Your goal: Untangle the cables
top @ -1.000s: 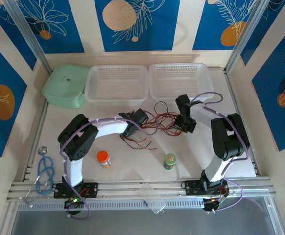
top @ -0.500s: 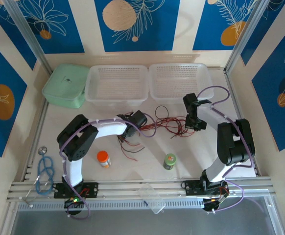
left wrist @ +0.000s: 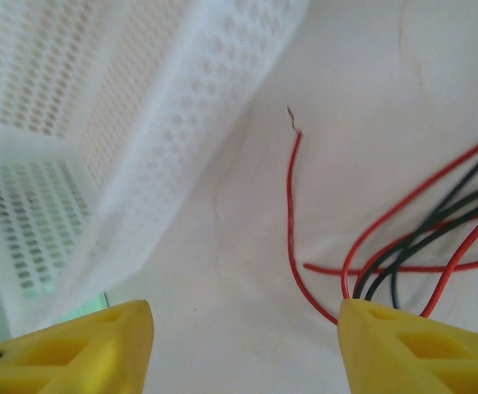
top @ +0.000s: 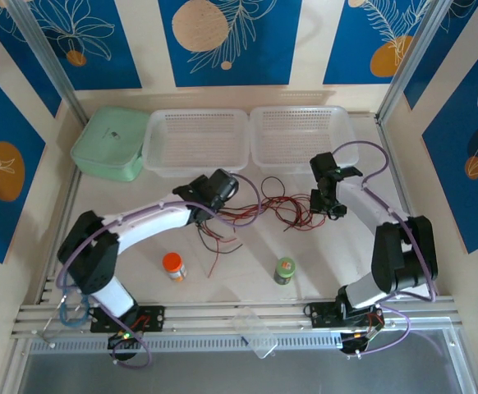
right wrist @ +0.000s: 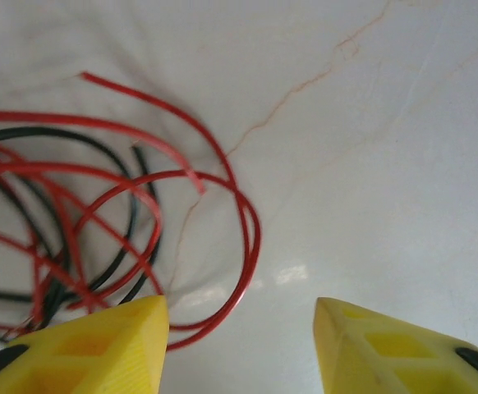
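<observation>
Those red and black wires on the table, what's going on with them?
Two arms are working on a tangle of red and black cables on the table, in front of two white baskets. The left gripper sits at the tangle's left end, fingers open, wires running beside one finger. The right gripper is open over the right end, holding nothing. The cables are not yet separated.

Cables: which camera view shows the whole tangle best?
Top external: the whole spread of cables lies in view. Left wrist catches a few red and black strands at right; right wrist shows looped ends at left.
</observation>
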Tool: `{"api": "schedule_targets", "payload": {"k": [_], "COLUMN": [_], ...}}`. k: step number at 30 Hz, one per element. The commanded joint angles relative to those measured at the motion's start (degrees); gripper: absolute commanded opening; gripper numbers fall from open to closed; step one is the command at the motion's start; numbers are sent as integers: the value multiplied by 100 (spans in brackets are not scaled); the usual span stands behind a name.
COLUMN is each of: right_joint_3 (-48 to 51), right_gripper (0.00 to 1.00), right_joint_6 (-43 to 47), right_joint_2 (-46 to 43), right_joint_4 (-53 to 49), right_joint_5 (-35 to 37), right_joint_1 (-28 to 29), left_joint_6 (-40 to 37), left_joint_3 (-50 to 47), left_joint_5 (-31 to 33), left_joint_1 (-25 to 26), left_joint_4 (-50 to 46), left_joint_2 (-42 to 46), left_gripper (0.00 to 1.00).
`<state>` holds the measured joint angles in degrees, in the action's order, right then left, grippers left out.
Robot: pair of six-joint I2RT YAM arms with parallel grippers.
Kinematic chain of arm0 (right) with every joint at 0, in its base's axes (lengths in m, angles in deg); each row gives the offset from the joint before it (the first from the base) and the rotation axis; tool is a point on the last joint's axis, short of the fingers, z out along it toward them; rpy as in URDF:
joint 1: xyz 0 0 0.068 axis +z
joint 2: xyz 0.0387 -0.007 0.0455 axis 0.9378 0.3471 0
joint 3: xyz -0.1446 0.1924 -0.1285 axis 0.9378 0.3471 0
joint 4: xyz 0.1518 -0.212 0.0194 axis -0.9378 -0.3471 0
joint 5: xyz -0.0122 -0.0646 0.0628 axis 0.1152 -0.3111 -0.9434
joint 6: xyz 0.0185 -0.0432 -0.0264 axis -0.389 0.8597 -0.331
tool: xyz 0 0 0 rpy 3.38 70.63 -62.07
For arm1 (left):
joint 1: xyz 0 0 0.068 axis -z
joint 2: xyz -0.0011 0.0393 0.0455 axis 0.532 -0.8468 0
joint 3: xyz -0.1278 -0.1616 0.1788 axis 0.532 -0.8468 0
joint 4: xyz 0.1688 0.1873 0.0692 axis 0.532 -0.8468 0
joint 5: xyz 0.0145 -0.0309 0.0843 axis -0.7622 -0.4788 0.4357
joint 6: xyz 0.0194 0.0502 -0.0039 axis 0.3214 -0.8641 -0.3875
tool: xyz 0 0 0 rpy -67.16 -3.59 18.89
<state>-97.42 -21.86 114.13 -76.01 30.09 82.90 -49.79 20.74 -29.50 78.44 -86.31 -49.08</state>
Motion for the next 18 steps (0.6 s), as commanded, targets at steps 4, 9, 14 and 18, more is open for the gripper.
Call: {"api": "schedule_targets", "payload": {"k": [4,9,14,18], "right_joint_3": [-302,-739,-1276,-1653], "right_gripper": [60,59,53,52], "right_joint_6": [196,-91,-451,-622], "right_joint_2": [-745,-406,577,1348], "right_joint_4": [-414,-297,-61,96], "right_joint_5": [-1214,-1547,-1597,-1662], "right_joint_1": [628,1479,1991,2243], "left_joint_6": [110,849,1644,2141], "left_joint_3": [205,164,-187,-604], "left_joint_5": [-526,-804,-1008,-1012], "left_joint_1": [36,29,32,21], "left_joint_4": [-150,-542,-612,-544], "left_joint_2": [724,1049,1366,1704], "left_gripper": [65,65,65,65]}}
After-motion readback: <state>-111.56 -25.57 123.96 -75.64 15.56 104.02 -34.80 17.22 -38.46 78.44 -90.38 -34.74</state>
